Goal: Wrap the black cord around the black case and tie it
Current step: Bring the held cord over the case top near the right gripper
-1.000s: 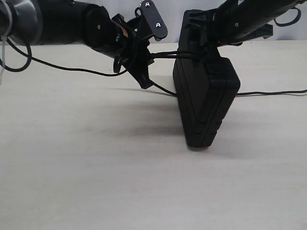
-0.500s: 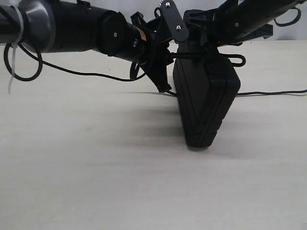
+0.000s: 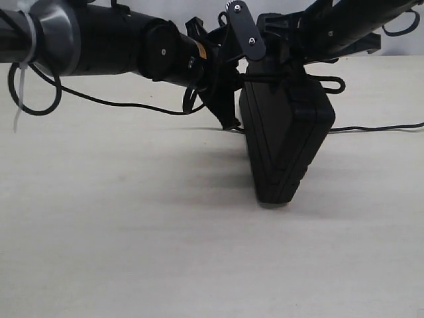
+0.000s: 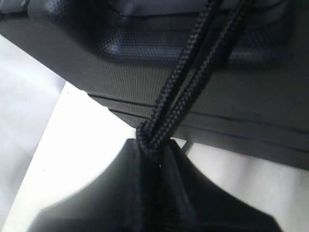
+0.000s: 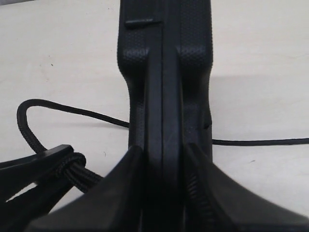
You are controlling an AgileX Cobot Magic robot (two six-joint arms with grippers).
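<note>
The pale bench (image 3: 132, 252) carries the black case (image 3: 285, 139), which stands tilted on one edge near the far side. The right gripper (image 5: 161, 157) has its jaws squeezed on the case's top. Just beside the case, the left gripper (image 4: 154, 147) pinches the black cord (image 4: 193, 77) in narrow jaws.

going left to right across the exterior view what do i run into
white zip tie → left arm → left claw → black case → black cord trailing over the table to the right edge
</note>
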